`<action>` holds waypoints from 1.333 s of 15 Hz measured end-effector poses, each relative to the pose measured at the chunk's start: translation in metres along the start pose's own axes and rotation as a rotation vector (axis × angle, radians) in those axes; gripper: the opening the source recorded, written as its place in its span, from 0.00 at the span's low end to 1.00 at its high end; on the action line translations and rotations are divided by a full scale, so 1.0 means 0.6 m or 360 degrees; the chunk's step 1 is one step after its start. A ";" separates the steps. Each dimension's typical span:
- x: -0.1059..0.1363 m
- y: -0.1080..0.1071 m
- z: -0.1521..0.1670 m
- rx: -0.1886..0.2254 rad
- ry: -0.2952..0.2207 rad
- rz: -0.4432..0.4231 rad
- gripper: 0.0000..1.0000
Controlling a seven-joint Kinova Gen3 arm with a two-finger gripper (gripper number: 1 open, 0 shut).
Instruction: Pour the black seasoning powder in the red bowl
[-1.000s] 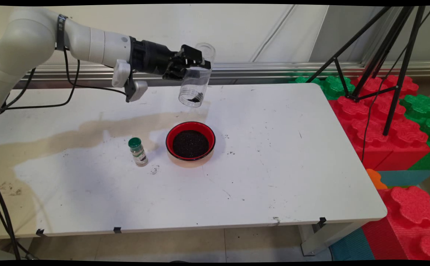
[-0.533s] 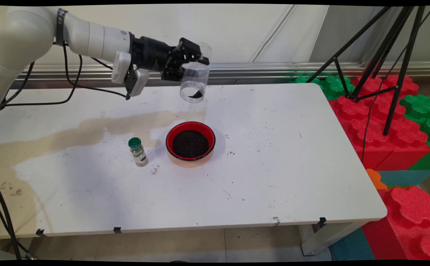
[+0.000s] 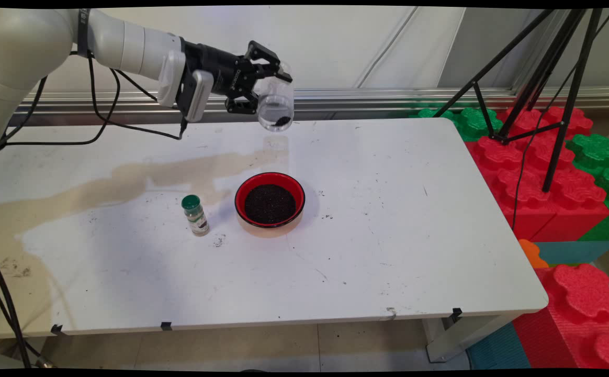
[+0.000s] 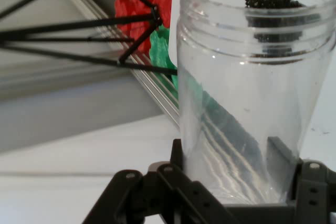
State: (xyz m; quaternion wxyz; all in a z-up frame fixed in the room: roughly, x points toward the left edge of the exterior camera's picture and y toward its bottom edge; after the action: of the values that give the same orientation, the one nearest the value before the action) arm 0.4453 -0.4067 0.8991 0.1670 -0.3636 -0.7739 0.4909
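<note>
Arm reaching in level from left | tool (image 3: 269, 90) clamped on tipped clear jar (image 3: 275, 107) | high beyond red bowl (image 3: 269, 200)

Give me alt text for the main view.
A black two-finger gripper holds a clear plastic jar, tilted with a few dark grains left, above a white table. Below stand a red bowl of dark grains and a small green-capped bottle.

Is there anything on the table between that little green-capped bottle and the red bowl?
No. In the main view only bare white tabletop separates the green-capped bottle from the red bowl; a few dark specks lie just in front of that gap.
</note>
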 end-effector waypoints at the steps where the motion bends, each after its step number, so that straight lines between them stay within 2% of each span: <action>1: -0.004 -0.001 -0.001 -0.0003 -0.0006 -0.0082 0.00; 2: -0.006 -0.002 -0.002 -0.0003 -0.0006 -0.0137 0.00; 4: -0.013 -0.009 -0.008 0.0046 0.0005 -0.0293 0.00; 7: -0.031 -0.020 -0.029 0.0141 0.0016 -0.0612 0.00; 9: -0.038 -0.027 -0.046 0.0180 0.0011 -0.0794 0.00; 12: -0.041 -0.027 -0.055 0.0157 -0.0020 -0.1012 0.00; 16: -0.047 -0.010 -0.046 0.0088 -0.0041 -0.1279 0.00; 20: -0.052 0.003 -0.037 0.0049 -0.0050 -0.1478 0.00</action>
State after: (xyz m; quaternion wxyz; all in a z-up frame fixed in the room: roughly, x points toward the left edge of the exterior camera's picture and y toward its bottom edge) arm 0.4809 -0.4148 0.9110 0.3627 0.0314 -0.8499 0.3809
